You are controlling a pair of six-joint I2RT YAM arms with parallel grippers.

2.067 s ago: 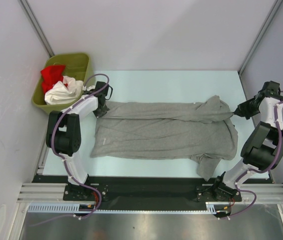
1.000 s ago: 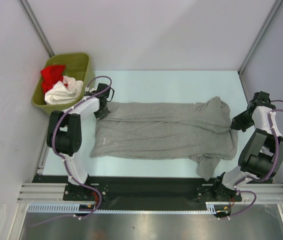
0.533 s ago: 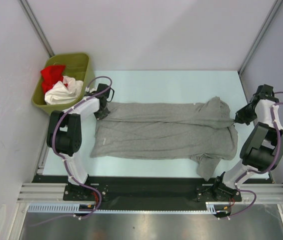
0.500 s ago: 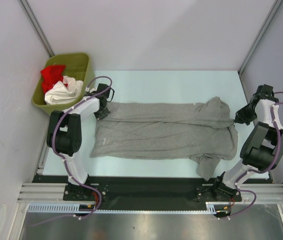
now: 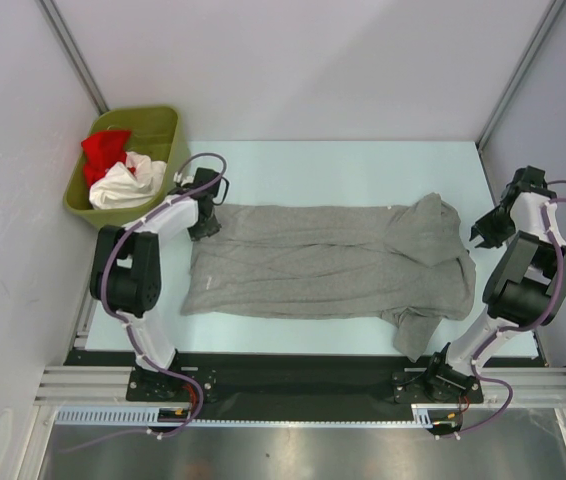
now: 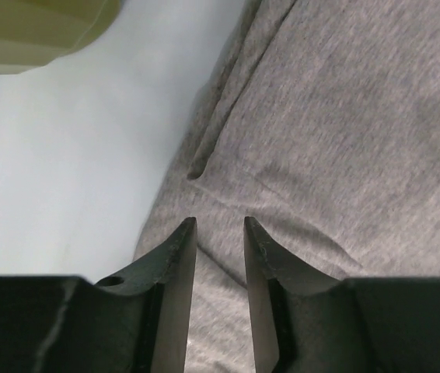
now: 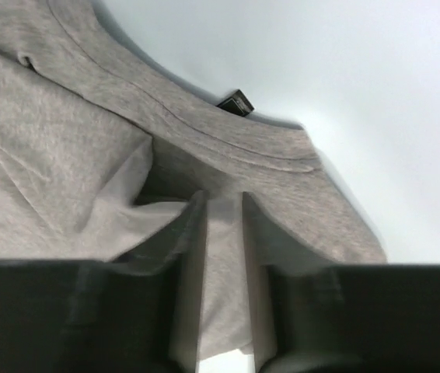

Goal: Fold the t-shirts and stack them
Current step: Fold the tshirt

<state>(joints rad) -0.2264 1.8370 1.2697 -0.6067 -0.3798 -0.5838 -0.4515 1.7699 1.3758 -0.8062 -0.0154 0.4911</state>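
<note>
Left gripper (image 6: 218, 225): jaws apart, empty, low over left end of grey t-shirt (image 5: 333, 265). Right gripper (image 7: 222, 198): narrow gap, empty, beside collar. Shirt spread across table (image 5: 343, 165), bunched at near right. Judgement: smooth bunch first, pinch both ends level, keep cloth taut through fold.

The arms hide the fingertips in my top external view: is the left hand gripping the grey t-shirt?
Observer: No. The left wrist view shows the left hand open, its fingers apart, with the grey t-shirt showing in the gap, unpinched.
Operator: And the right hand?
Observer: The right hand has a narrow gap between its fingers, nothing clamped.
Operator: What lies ahead of it?
Observer: The shirt's collar, with a small black tag at its edge.
</note>
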